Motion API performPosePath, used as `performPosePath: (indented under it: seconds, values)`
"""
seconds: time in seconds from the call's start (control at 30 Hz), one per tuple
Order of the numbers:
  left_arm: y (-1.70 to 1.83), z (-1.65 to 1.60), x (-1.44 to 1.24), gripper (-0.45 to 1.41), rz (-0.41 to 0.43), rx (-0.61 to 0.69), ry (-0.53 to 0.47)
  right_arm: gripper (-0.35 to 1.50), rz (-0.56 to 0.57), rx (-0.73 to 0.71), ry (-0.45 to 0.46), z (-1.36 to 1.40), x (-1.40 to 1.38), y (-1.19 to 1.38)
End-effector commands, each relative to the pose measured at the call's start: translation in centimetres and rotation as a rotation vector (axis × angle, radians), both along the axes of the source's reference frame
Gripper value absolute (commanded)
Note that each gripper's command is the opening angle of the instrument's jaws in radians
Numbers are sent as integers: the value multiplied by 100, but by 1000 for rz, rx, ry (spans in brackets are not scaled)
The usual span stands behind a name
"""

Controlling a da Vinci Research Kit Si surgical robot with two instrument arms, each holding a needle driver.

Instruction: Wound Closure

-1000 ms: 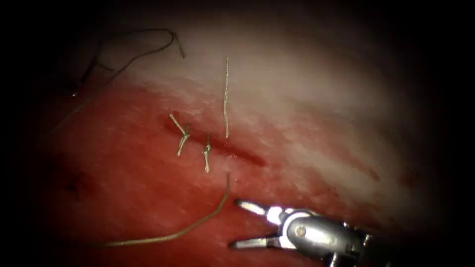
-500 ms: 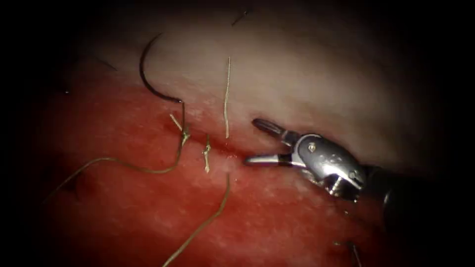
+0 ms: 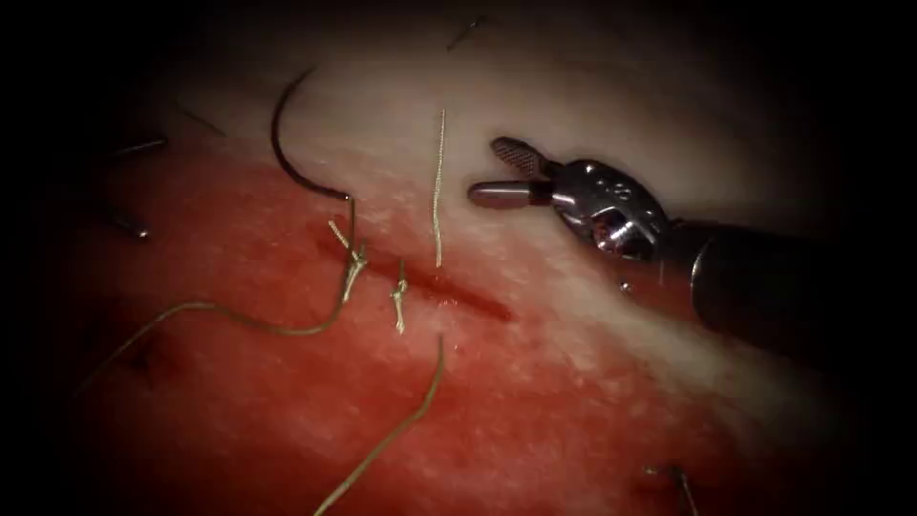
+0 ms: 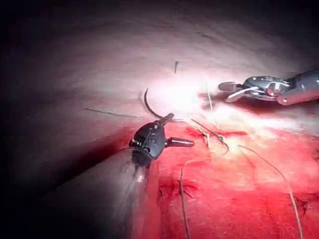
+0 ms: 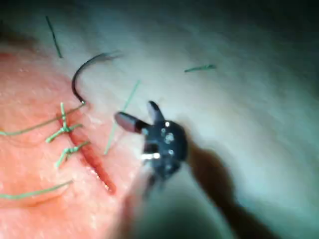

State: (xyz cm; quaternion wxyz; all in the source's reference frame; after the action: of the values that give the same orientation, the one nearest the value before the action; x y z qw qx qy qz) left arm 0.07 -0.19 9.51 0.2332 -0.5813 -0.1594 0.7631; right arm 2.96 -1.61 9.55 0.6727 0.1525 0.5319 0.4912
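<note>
1. Jaws of the right tool stood wide apart and held nothing. They hovered over the pale tissue on the far side of the cut, toward its right end.
2. Jaws of the left tool were also spread and empty, sitting at the left edge of the view, well short of the needle.
3. That needle lay free on the tissue, up and to the left of the cut. It was not in the tissue and neither tool held it.
4. Its thread ran from the needle's tail past the first knot and curved away to the left. A second knot sat just beside it on the cut.
5. The short thread tail of a stitch lay between the right tool and the needle.
6. Judgement: any grasp on the needle would do best taken on the body of the curve, away from the tip and the tail, with the curve square to the jaws.
7. Judgement: the short thread tail could be caught up in such a grasp. The slack thread should be kept from dragging on the knots.
</note>
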Motion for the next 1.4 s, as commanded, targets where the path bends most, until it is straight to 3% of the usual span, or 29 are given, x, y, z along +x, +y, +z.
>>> performPosePath:
  seconds: [0.03, 0.27, 0.4, 0.53, 0.57, 0.6, 0.67, 0.7, 0.97, 1.23, 1.27, 1.3, 1.33, 1.4]
  values:
    - [-7, 4, -16, 51, 28, 3, 1, 103, -2, 30, 29, 13, 17, 6]
    - [-36, 1, -53, 49, 122, -3, -9, 111, -11, 108, 113, 32, 39, 1]
    - [-44, 5, -60, 29, 145, -11, -14, 114, -29, 119, 142, 26, 42, -2]
    - [-49, 8, -67, 29, 157, -15, -12, 108, -37, 123, 152, 18, 46, -6]
    - [-50, 9, -69, 29, 159, -11, -11, 103, -37, 123, 152, 17, 48, -7]
    - [-51, 10, -71, 29, 164, -6, -10, 76, -36, 128, 155, 16, 51, -10]
    - [-53, 10, -72, 27, 169, -8, -11, 19, -39, 130, 152, 16, 52, -11]
    - [-54, 10, -72, 26, 172, -8, -11, -35, -47, 131, 159, 17, 52, -10]
    - [-60, 12, -77, 22, 196, -9, -2, -35, -84, 117, 202, 16, 42, -7]
    - [-63, 13, -81, 22, 210, -10, 4, -35, -85, 87, 217, -2, 29, -10]
    - [-64, 13, -82, 22, 212, -10, 6, 26, -85, 87, 217, -3, 31, -12]
    - [-68, 12, -86, 22, 223, -10, 10, 118, -85, 86, 218, -5, 34, -15]
    - [-73, 12, -90, 22, 249, -23, 9, 135, -83, 83, 224, -6, 36, -16]
    - [-79, 12, -95, 22, 289, -66, 9, 141, -74, 74, 240, -8, 35, -18]
